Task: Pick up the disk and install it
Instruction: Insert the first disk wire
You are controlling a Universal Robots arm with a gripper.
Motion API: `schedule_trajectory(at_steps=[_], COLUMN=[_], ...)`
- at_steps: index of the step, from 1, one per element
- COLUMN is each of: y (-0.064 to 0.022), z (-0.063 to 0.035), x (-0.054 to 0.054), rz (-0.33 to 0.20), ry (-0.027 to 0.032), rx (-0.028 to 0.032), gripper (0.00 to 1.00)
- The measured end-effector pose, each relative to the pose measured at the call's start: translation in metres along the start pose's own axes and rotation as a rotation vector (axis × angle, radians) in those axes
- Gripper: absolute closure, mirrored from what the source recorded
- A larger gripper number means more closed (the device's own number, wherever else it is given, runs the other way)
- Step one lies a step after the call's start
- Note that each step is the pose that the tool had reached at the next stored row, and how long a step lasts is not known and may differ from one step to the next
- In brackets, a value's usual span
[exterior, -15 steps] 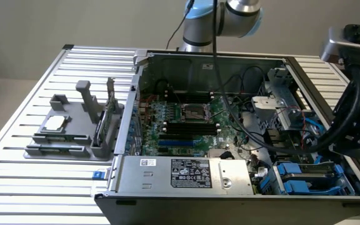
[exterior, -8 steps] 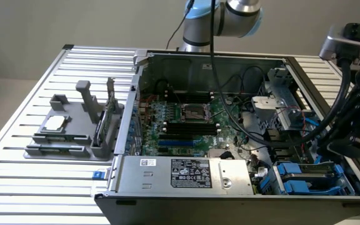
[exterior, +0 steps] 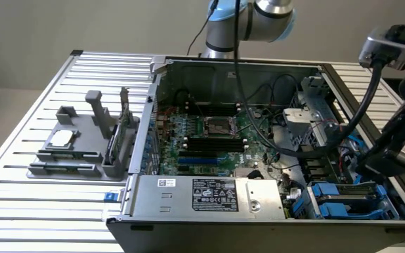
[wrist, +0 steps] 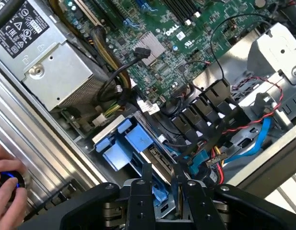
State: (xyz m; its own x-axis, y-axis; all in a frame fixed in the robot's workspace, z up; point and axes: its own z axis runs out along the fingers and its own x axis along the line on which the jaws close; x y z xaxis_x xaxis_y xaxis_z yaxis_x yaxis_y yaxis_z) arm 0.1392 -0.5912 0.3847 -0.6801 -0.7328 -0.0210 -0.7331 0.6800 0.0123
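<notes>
The disk (wrist: 158,158) sits low in the drive bay at the corner of the computer case (exterior: 141,158). In the exterior view that corner is the near one on the exterior view's right, just beside the power box (exterior: 217,195). The gripper (wrist: 161,168) is clear of the disk: its two fingers (wrist: 144,179) stand partway apart with nothing held between them, which I read as an empty spread rather than a grip.

I judge the pick-up done and the installing under way. The disk is down among the blue holders (wrist: 124,139) of the bay, but I cannot tell whether it is pushed fully home, and the gripper is not holding it.

The disk shows edge-on, thin and grey, with a dark connector strip on the end that faces the green motherboard (wrist: 186,48) and blue plastic along its side. Its flat face is turned away from the wrist camera.

Black and red cables (wrist: 243,124) run just beside the bay. In the exterior view the gripper (exterior: 399,155) hangs over that corner of the case. Outside the case wall, a person's hand (wrist: 4,191) rests on a small dark thing with a blue light. On the slatted table (exterior: 19,211), well apart from the bay, a grey stand (exterior: 76,153) holds a small square chip (exterior: 60,139)
</notes>
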Motion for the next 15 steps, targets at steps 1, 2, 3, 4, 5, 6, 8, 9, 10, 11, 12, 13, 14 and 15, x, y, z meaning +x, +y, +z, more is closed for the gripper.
schedule_trajectory(at_steps=[1, 2, 3, 4, 5, 6, 8, 9, 10, 11, 12, 13, 14, 15], y=[0.0000, 0.0000, 0.0000, 0.0000, 0.0000, 0.0000, 0.0000, 0.0000, 0.0000, 0.0000, 0.0000, 0.0000, 0.0000, 0.0000], z=[0.0002, 0.0003, 0.0004, 0.0006, 0.0007, 0.0009, 0.0012, 0.0014, 0.0015, 0.0017, 0.0018, 0.0020, 0.0022, 0.0023], x=[0.0000, 0.0000, 0.0000, 0.0000, 0.0000, 0.0000, 0.0000, 0.0000, 0.0000, 0.0000, 0.0000, 0.0000, 0.0000, 0.0001], rz=[0.020, 0.038, 0.056, 0.074, 0.091, 0.110, 0.147, 0.165, 0.182, 0.201, 0.218, 0.236, 0.254, 0.274], ry=[-0.0002, -0.0004, -0.0007, -0.0008, -0.0010, -0.0013, -0.0018, -0.0020, -0.0022, -0.0024, -0.0026, -0.0029, -0.0031, -0.0033], rx=[0.0004, 0.0008, 0.0012, 0.0016, 0.0020, 0.0023, 0.0031, 0.0035, 0.0039, 0.0043, 0.0046, 0.0050, 0.0053, 0.0058], gripper=[0.70, 0.70, 0.70, 0.70, 0.70, 0.70, 0.70, 0.70, 0.70, 0.70, 0.70, 0.70, 0.70, 0.70])
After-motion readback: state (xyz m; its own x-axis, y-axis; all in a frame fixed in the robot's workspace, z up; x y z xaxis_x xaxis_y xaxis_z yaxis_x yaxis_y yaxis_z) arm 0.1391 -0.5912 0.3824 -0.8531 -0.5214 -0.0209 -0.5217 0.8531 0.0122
